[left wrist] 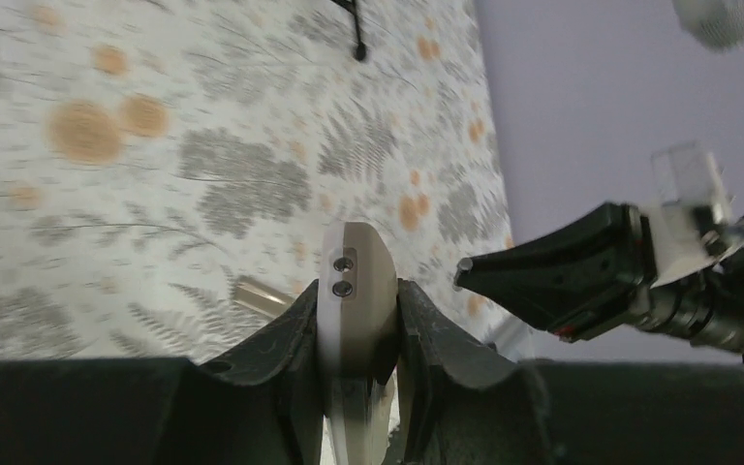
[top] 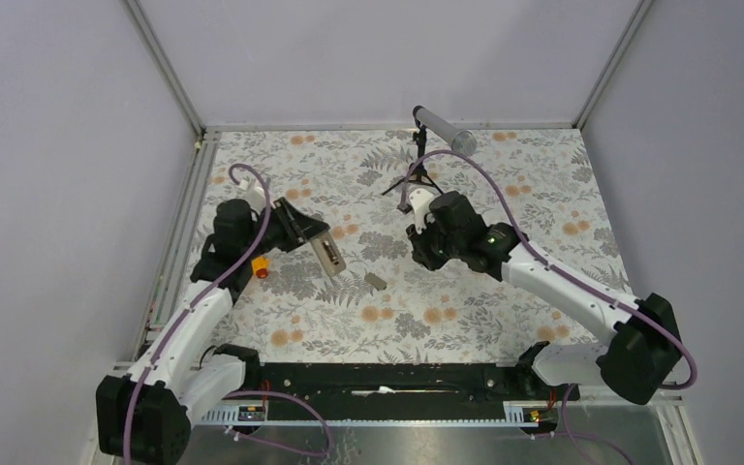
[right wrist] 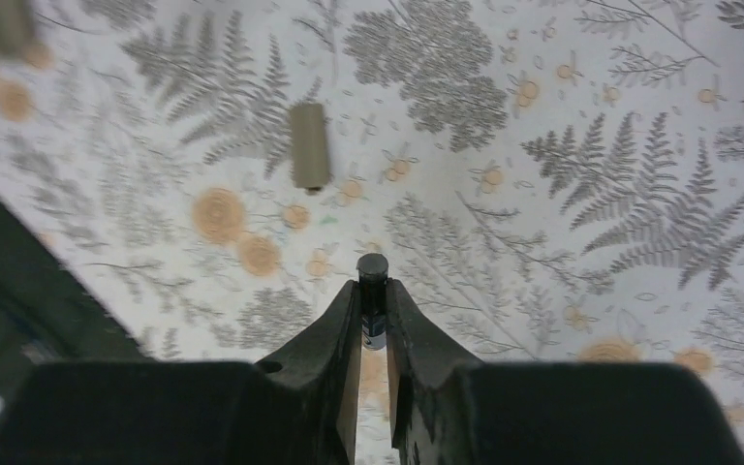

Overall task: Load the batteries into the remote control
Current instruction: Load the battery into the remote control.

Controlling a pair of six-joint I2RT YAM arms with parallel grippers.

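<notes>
Plainly, the battery [right wrist: 372, 276] looks slim, dark and round-capped.

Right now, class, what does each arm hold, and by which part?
The left gripper clamps the remote control by its front and back faces. The right gripper pinches one battery across its body, with one end sticking out.

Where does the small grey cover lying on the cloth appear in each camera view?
Top view: cover near centre, right of the remote.
Left wrist: lower centre, just left of the remote.
Right wrist: upper left of centre.
Shared landmark: the flowered cloth.
</notes>
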